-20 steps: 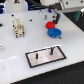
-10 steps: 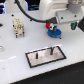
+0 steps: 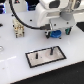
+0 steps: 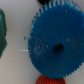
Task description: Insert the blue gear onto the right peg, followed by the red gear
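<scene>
Gripper (image 3: 54,34) now lower, around blue gear (image 4: 54,44).

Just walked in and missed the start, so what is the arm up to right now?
The robot arm has its gripper down over the blue gear near the far side of the white table. The wrist view looks straight down on that gear, with the red gear just beside it. Whether the jaws have closed is hidden. The white plate with its two pins, including the taller right peg, holds no gear so far.
</scene>
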